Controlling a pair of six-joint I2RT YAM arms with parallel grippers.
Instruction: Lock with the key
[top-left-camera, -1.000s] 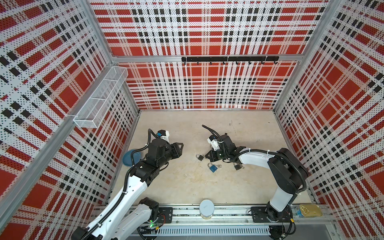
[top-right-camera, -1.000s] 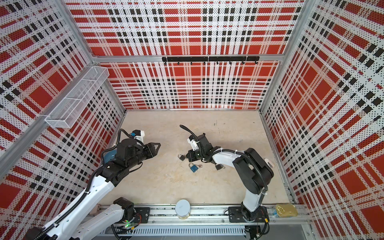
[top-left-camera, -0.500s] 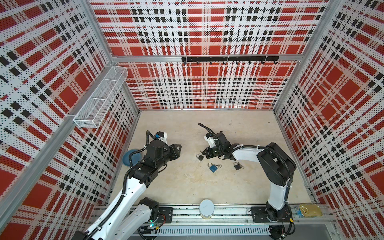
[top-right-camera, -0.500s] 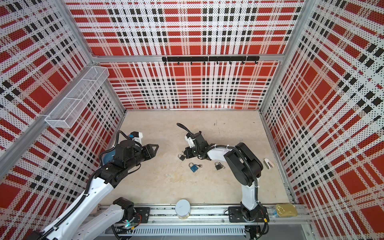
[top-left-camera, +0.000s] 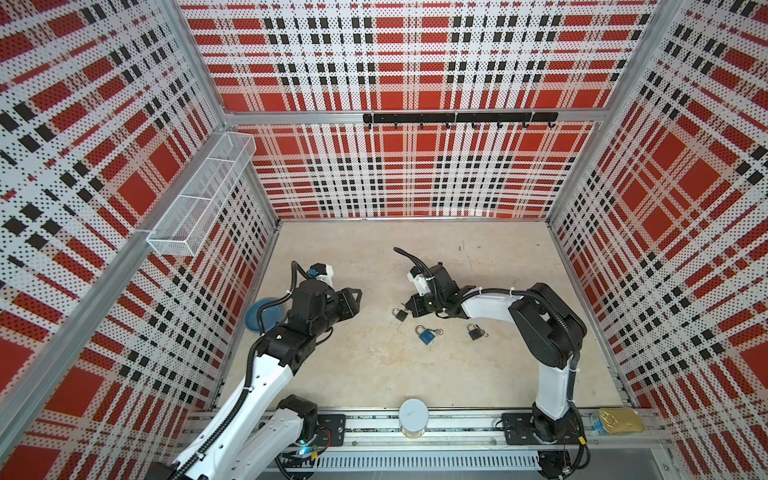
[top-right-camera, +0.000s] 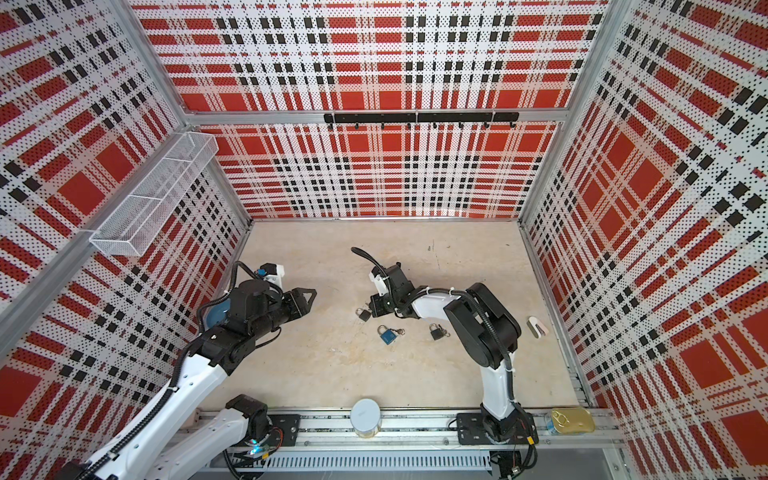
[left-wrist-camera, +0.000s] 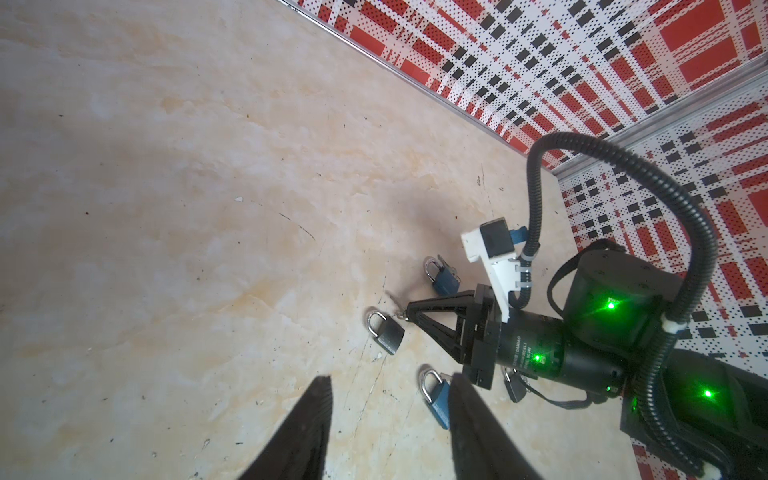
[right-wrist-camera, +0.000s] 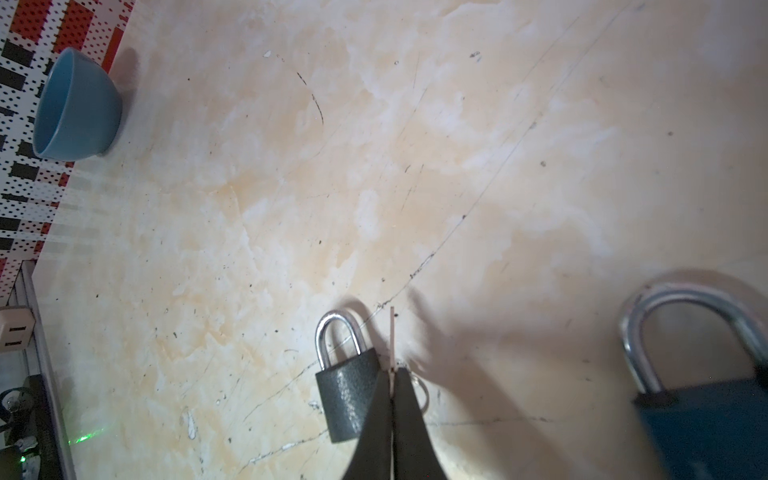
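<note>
Beside grey padlock (right-wrist-camera: 349, 399), key (right-wrist-camera: 392, 336) in gripper (right-wrist-camera: 392, 374)

Fingers (right-wrist-camera: 374, 432) pinch key (right-wrist-camera: 392, 345) just beside grey padlock (right-wrist-camera: 347, 399); blue padlock (right-wrist-camera: 715, 432) near.

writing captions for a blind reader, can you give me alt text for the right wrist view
The right hand, shut, pinches a thin key edge-on right beside a dark grey padlock lying flat on a scuffed beige table. A blue padlock looms blurred close to the camera, and a blue bowl sits far off by the plaid wall.
</note>
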